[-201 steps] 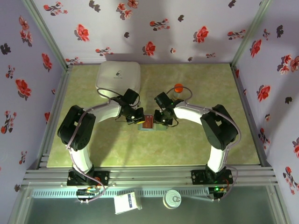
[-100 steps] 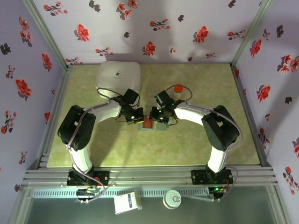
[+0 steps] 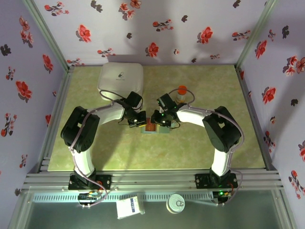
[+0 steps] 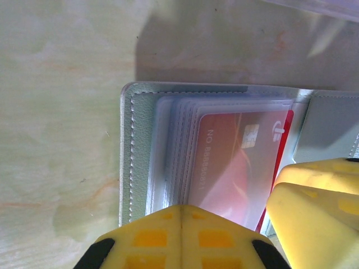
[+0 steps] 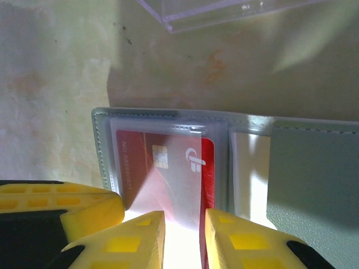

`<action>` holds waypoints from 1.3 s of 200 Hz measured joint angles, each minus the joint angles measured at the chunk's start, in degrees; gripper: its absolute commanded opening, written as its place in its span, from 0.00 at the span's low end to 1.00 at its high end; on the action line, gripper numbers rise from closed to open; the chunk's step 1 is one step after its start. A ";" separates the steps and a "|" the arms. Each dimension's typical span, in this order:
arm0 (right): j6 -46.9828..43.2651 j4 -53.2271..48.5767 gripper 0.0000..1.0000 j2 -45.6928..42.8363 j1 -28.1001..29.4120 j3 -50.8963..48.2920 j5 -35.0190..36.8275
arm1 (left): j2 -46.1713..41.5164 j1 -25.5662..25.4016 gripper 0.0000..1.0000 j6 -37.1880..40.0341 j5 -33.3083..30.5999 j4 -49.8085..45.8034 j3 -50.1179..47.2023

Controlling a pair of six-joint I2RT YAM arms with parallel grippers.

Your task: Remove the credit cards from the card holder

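The card holder (image 3: 155, 130) lies open on the table between both grippers, grey-green with clear sleeves (image 4: 140, 145) (image 5: 314, 179). One of the credit cards (image 4: 235, 162), red with a chip, sits inside a clear sleeve (image 5: 151, 162); its red edge (image 3: 150, 125) pokes out on the right. My left gripper (image 4: 182, 216) (image 3: 139, 121) is shut, its tip pressing down on the sleeves' near-left edge. My right gripper (image 5: 184, 230) (image 3: 159, 119) has its jaws a little apart, resting over the sleeve's near edge, one finger to each side of the sleeve's right rim.
A white rounded box (image 3: 121, 78) stands at the back left and an orange-capped bottle (image 3: 181, 92) just behind the right gripper. A clear plastic piece (image 5: 224, 11) lies beyond the holder. The two grippers' yellow fingers nearly touch over the holder.
The right gripper has slid left onto the holder, over the red card. The left gripper has stayed put, shut on the holder's left side.
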 measured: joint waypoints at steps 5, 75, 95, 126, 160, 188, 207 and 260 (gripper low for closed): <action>0.00 0.20 0.25 0.00 0.00 -0.17 -0.09 | 0.00 0.00 0.00 0.00 0.00 0.00 0.00; -0.24 -0.24 0.24 0.11 -0.09 -0.50 0.76 | 0.00 0.00 0.00 0.00 0.00 -0.15 0.00; -0.61 -0.98 0.24 0.07 -0.09 -0.50 1.57 | 0.00 0.00 0.00 0.00 0.00 -0.15 0.00; -0.68 -2.23 0.25 -0.42 -0.09 -0.50 2.49 | 0.00 0.00 0.00 0.00 0.00 -0.15 0.00; -0.85 -3.63 0.25 -1.79 -0.09 -0.50 3.39 | -0.04 0.00 0.00 0.00 -0.02 -0.20 0.00; -1.09 -3.67 0.26 -2.93 -0.11 -0.55 4.00 | -0.46 0.00 0.00 0.00 -0.20 -0.46 0.00; -1.07 -3.52 0.26 -3.26 -0.11 -0.98 4.11 | -1.25 0.00 0.00 0.00 -0.17 -0.92 0.00; -0.31 -1.18 0.26 -3.32 -0.87 -4.15 2.62 | -1.84 -0.13 0.00 0.00 0.98 -1.46 1.81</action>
